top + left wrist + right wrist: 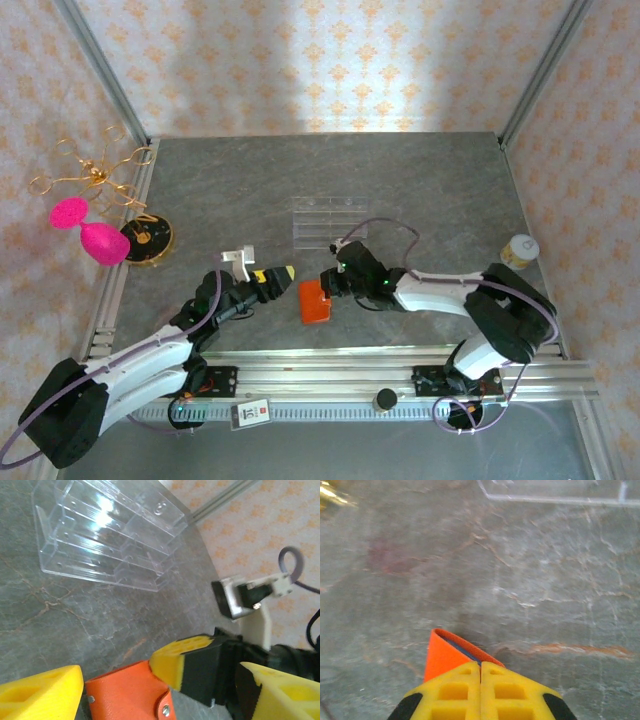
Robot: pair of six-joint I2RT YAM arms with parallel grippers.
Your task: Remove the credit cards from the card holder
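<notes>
The orange-red card holder (313,302) is held up between my two arms. In the right wrist view its mouth (445,655) gapes a little, and a thin dark edge (466,652) inside may be one of the credit cards; the rest is hidden. My right gripper (331,284) is shut, its yellow tips (480,672) pressed together right at the holder's near edge. Whether anything thin is pinched I cannot tell. My left gripper (274,284) is open just left of the holder, whose orange face (127,692) sits between its fingers (42,695).
A clear acrylic slotted rack (328,221) (107,535) stands behind the holder. At the far left are a gold wire stand (90,172), pink pieces (88,230) and a black disc (148,238). A small jar (519,250) sits at the right edge. A metal rail (380,365) runs along the front.
</notes>
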